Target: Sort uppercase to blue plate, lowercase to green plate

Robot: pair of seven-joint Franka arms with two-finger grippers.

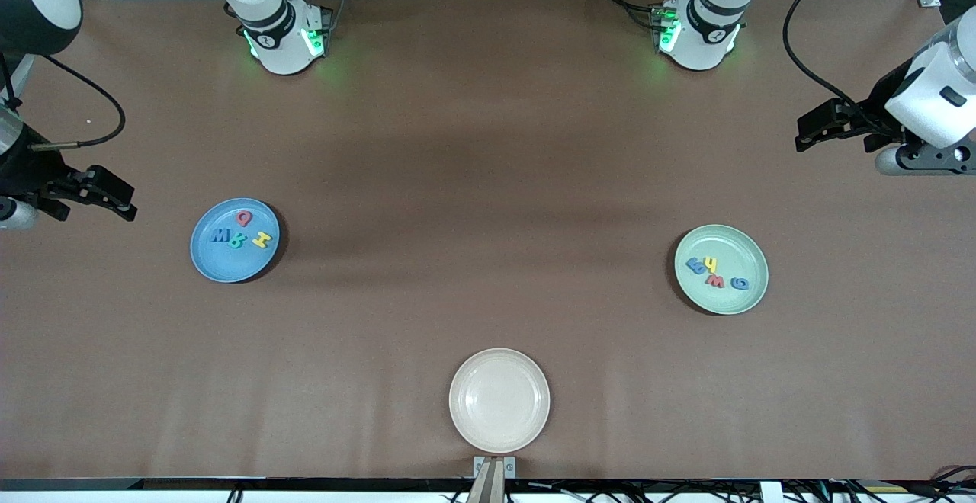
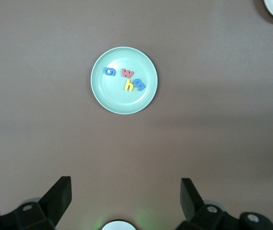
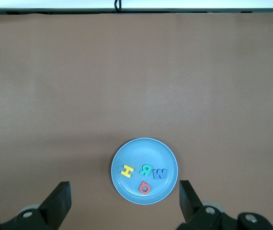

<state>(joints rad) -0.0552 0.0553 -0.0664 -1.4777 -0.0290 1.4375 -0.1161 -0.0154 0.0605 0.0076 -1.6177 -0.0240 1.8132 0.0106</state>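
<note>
We see uppercase on blue plate, lowercase on green plate; left gripper and right gripper both released, empty.

Both arms wait raised at the table's ends, the left gripper and right gripper open, holding nothing.

uppercase flat on blue plate | lowercase flat on green plate

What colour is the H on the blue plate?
Yellow; the H on the blue plate shows best in the right wrist view.
</note>
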